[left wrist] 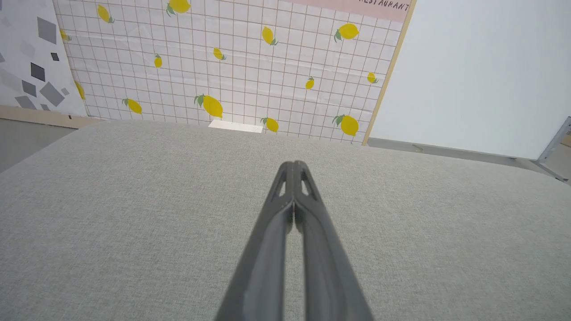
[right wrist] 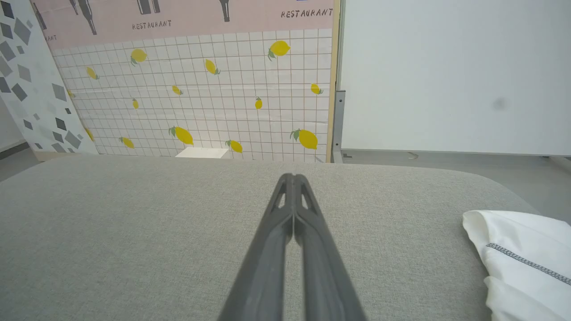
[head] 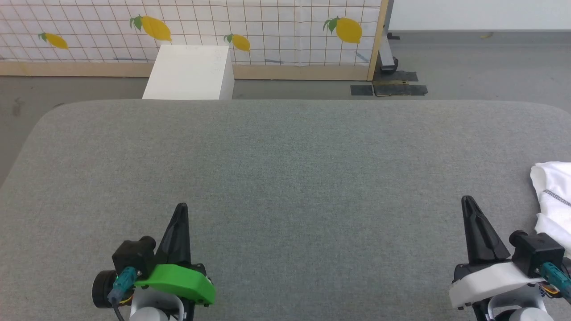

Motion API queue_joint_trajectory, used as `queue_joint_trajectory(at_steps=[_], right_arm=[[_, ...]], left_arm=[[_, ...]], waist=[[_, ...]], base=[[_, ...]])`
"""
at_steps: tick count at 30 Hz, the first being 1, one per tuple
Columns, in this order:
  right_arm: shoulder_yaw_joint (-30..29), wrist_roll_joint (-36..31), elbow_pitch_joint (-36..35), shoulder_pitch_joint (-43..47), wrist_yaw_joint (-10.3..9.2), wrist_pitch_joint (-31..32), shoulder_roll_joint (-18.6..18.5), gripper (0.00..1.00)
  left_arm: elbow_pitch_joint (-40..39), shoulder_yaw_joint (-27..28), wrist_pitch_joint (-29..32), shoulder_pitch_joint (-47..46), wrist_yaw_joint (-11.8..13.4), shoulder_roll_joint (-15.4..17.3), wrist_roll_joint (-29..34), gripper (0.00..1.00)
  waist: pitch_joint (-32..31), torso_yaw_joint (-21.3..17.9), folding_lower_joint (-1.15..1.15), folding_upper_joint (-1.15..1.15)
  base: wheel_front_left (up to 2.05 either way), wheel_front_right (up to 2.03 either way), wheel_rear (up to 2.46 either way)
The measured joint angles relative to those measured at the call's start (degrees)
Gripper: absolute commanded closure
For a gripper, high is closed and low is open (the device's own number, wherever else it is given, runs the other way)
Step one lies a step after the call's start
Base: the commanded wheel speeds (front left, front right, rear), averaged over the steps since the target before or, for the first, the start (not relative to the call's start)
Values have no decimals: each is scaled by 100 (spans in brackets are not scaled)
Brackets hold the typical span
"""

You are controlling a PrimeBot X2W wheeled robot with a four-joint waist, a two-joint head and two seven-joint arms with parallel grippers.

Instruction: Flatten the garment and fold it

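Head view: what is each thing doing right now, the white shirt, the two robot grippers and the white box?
White thin-fabric shirt with a grey zigzag seam: bunched up at the right edge of the grey fabric tabletop, not flattened, not held.
Left gripper: fingers shut, holding nothing.
Right gripper: fingers shut, holding nothing, beside the shirt, not touching it.
Rigid white box: standing on the floor beyond the tabletop.
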Motion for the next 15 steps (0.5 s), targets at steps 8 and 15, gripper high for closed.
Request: queue_joint_trajectory(at_steps=[8, 15], right_arm=[[20, -9, -2, -1, 0, 49, 0, 100], [44, -53, -7, -1, 0, 100, 1, 100]], left_arm=[[-69, 24, 99, 0, 1, 0, 64, 100], [-126, 46, 188, 1, 4, 0, 107, 100]], waist=[[-7, -9, 0, 0], [-14, -16, 0, 0]], base=[[0, 0, 0], [0, 0, 0]])
